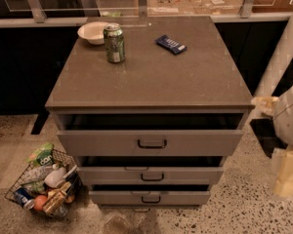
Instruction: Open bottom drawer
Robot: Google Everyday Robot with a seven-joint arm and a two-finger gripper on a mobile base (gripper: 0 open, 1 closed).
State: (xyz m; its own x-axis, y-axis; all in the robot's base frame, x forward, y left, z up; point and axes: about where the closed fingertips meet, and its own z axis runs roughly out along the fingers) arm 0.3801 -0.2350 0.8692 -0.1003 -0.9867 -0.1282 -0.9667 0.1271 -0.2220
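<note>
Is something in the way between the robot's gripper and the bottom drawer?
Nothing visible is. The gripper sits low at the right, beside the cabinet. The bottom drawer faces the floor in front, and its handle is uncovered. The wire basket stands off to the left, away from that path.
</note>
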